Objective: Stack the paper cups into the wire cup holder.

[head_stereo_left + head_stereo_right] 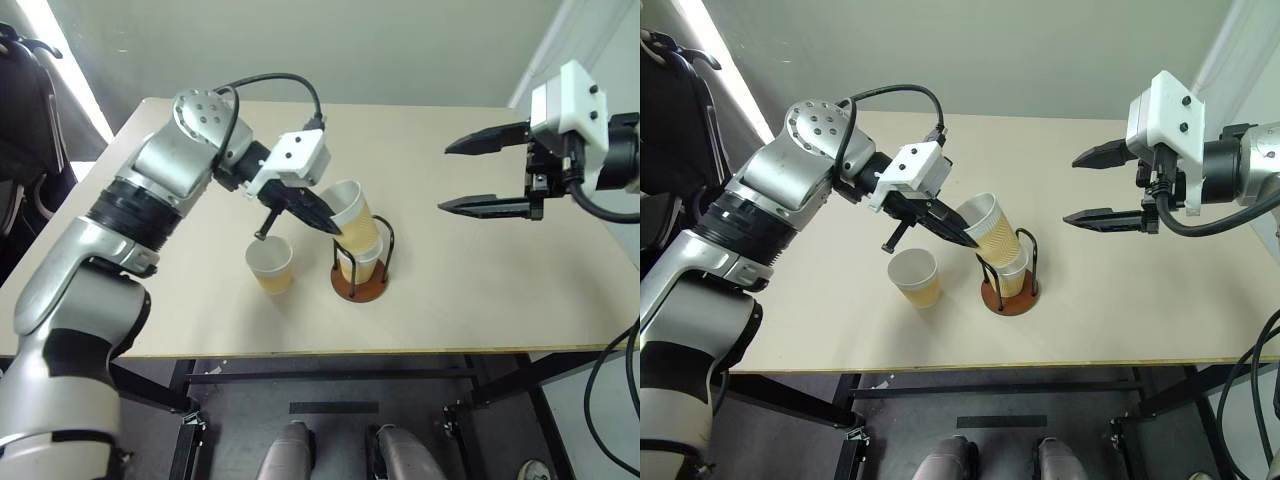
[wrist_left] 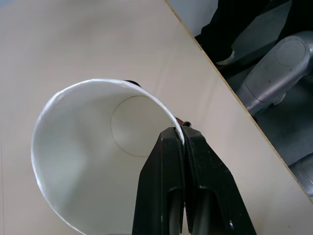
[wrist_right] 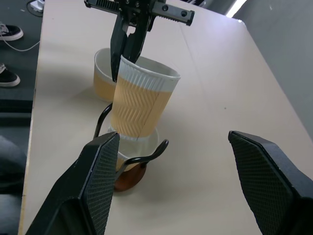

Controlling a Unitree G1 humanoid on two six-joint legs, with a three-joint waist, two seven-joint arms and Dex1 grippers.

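I see my left gripper (image 1: pixel 335 226) pinching the rim of 1 cup (image 1: pixel 352 210), held tilted with its bottom entering the cup (image 1: pixel 364 262) already seated in the holder (image 1: pixel 362 283). The holder stands near the middle of the table (image 1: pixel 480 290). A 3rd cup (image 1: pixel 271 264) stands upright just beside the holder. My right gripper (image 1: pixel 446 178) hangs well apart above the table, fingers spread wide, holding nothing.

The wire cup holder (image 1: pixel 362 268) has bare worktop (image 1: pixel 480 290) to its right and behind it. 1 loose cup (image 1: pixel 271 264) stands just beside its left, and the left hand (image 1: pixel 322 216) with a tilted cup (image 1: pixel 352 212) blocks its top.
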